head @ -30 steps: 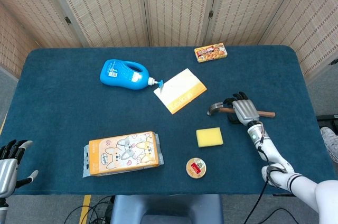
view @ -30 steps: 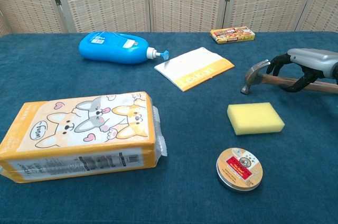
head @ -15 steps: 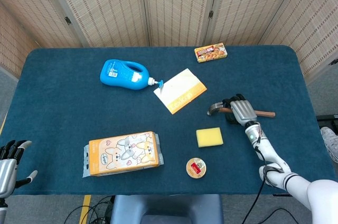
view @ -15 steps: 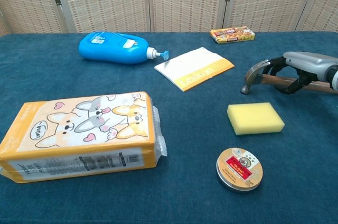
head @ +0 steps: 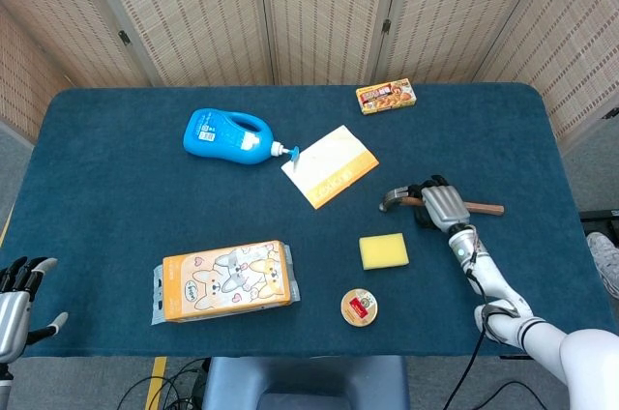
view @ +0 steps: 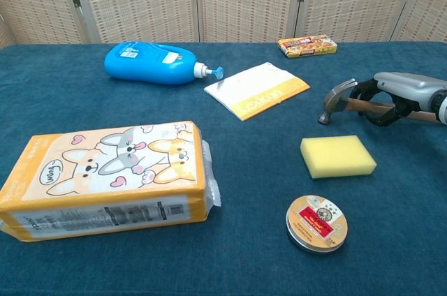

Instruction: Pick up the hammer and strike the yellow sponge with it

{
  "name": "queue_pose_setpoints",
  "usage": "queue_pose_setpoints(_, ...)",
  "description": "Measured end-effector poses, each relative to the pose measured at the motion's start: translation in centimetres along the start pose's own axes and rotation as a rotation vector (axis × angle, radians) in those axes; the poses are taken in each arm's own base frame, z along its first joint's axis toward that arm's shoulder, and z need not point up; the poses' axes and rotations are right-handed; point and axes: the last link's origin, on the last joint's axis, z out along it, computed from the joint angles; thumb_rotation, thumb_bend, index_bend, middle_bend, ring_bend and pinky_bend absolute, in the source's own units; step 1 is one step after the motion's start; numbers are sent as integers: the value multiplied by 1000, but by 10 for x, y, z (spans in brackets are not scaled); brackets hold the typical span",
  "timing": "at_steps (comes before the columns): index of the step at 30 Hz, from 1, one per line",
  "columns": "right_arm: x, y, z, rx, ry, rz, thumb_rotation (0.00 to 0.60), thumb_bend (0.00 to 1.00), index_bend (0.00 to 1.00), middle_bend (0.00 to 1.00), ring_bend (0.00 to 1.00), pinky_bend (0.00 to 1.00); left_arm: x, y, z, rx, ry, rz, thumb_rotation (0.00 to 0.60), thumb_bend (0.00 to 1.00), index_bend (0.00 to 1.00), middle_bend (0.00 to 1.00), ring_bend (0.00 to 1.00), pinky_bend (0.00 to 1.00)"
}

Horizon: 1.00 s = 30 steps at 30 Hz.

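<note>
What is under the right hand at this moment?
Under the right hand lies the hammer: its metal head and the end of the wooden handle stick out. The middle of the handle is covered by the fingers.

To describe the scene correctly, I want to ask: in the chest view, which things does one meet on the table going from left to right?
Tissue pack → blue bottle → white and orange booklet → round tin → yellow sponge → right hand, closed around the hammer handle.

Bright even overhead light, soft shadows, both views sharp.
</note>
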Motion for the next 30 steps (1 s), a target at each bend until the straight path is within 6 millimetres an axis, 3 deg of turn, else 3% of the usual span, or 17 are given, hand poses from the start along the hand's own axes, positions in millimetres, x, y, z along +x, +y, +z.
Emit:
queue_pose_setpoints(10,-2,-1,2,-11,-4,-2,600,463,391,464,254,125,-2,-1,-1,4,-5,-2,600,209,194,199,120,181)
queue_pose_setpoints(30,-2,-3,6,-15,0,-6,600,482,471,520,285,125,-5,-3,0,9,-12,-4,600,210,184,199,120,181)
